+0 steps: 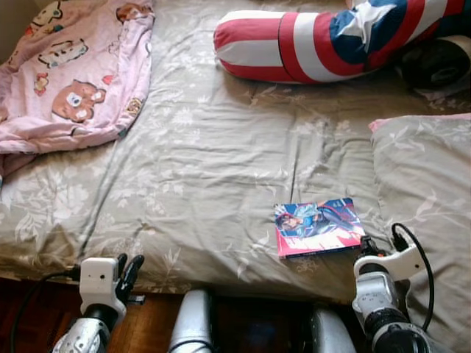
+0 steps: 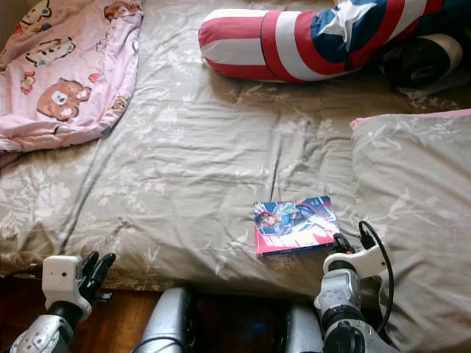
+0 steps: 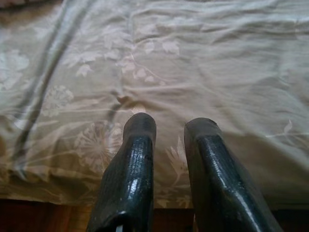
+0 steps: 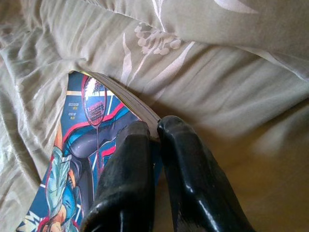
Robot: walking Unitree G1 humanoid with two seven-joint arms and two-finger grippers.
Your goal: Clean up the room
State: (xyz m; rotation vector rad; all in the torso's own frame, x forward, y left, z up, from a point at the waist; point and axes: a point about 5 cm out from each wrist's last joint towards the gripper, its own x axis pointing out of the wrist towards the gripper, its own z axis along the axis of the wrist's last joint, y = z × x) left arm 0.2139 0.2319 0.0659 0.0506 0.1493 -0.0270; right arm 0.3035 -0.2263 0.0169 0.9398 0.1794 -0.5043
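Note:
A colourful comic book (image 1: 318, 226) lies flat on the beige flowered bed sheet (image 1: 206, 162), near the bed's front edge and right of the middle. My right gripper (image 1: 366, 247) is at the book's right-hand corner. In the right wrist view its fingers (image 4: 130, 159) are pinched on the book's (image 4: 82, 159) page edge. My left gripper (image 1: 130, 263) hovers at the front edge of the bed on the left. Its fingers (image 3: 137, 145) stand slightly apart over bare sheet, holding nothing.
A pink cartoon-print blanket (image 1: 73, 73) is bunched at the bed's far left. A red, white and blue striped plush (image 1: 316, 40) lies along the far side, beside a dark object (image 1: 441, 62). A beige pillow (image 1: 427, 198) lies on the right. Dark wooden floor (image 1: 37, 316) shows below the bed.

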